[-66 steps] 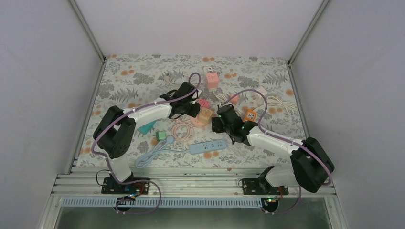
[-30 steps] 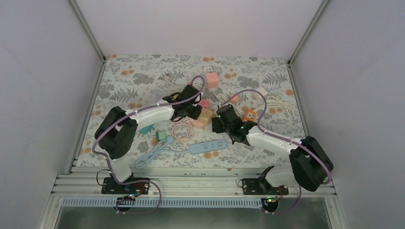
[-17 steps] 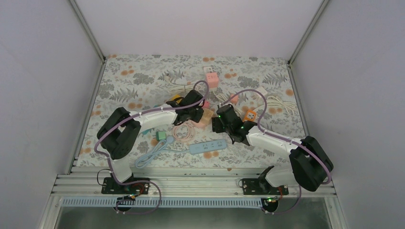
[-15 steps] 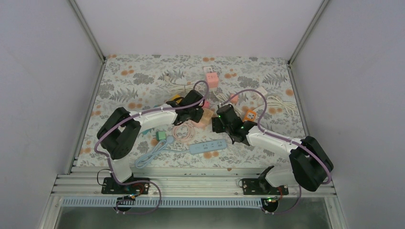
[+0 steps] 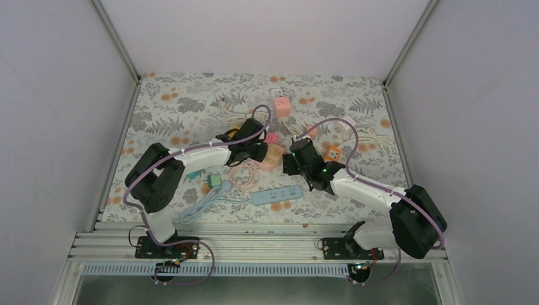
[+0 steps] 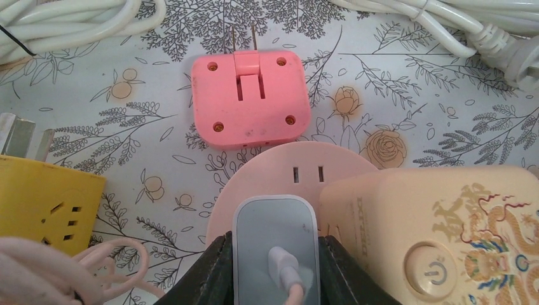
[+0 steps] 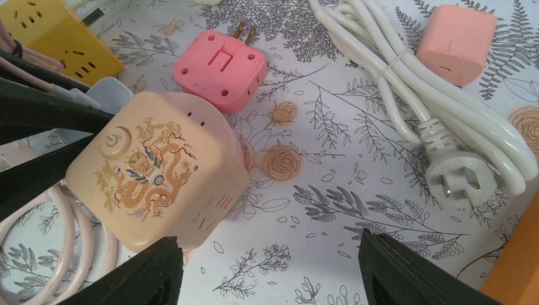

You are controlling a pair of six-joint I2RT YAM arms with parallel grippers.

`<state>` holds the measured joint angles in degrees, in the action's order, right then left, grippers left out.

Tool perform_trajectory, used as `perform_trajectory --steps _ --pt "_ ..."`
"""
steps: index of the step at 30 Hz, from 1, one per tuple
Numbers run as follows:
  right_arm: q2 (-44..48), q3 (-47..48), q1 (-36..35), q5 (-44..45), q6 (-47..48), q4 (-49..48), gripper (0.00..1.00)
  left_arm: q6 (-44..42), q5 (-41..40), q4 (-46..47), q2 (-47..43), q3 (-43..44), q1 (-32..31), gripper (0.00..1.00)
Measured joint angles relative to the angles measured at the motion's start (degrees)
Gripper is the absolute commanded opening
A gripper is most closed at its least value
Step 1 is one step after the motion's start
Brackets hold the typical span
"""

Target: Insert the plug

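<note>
"Grey plug (image 6: 274, 219), location?"
"Clamped in left gripper (image 6: 274, 244) by its flanks, over pink socket (image 6: 299, 166). Right gripper (image 7: 270, 248) stands apart, empty."
"Handling?"
"Judged rigid, light, smooth-shelled; slip-prone. Grip low on flanks, clear of cable."
"Surface, room?"
"Soft floral cloth (image 5: 178, 95), cluttered. Cream cube (image 6: 445, 235) sits just beside plug; clearance judged tight on that side."

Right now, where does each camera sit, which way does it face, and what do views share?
Top external: high behind the bases, looking down on the floral mat; left arm and right arm show.
Left wrist: on the left arm, looking down past jaws shut on the grey plug.
Right wrist: on the right arm, looking down between open jaws at the cream cube.
Both wrist views share the cream cube and the pink adapter.
</note>
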<state>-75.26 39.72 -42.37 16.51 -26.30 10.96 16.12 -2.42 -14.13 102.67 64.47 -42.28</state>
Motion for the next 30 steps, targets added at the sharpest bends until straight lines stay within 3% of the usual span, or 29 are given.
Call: perform_trajectory --steps 15,24,27,30 --pt "0.0 0.0 0.0 1.1 -0.2 -0.7 0.72 0.9 -1.6 6.6 0.8 -2.6 -0.6 0.22" --pt "3.3 3.1 0.1 3.8 -1.3 0.2 0.72 1.4 -0.9 -0.5 -2.2 -1.9 -1.0 0.26" --pt "4.6 3.7 0.6 4.7 -2.1 0.2 0.72 1.5 -0.6 -2.3 -2.8 -2.0 -1.3 0.36" --pt "4.8 4.2 1.3 5.1 -2.6 0.3 0.73 1.7 -0.4 -3.6 -2.8 -1.9 -1.3 0.54"
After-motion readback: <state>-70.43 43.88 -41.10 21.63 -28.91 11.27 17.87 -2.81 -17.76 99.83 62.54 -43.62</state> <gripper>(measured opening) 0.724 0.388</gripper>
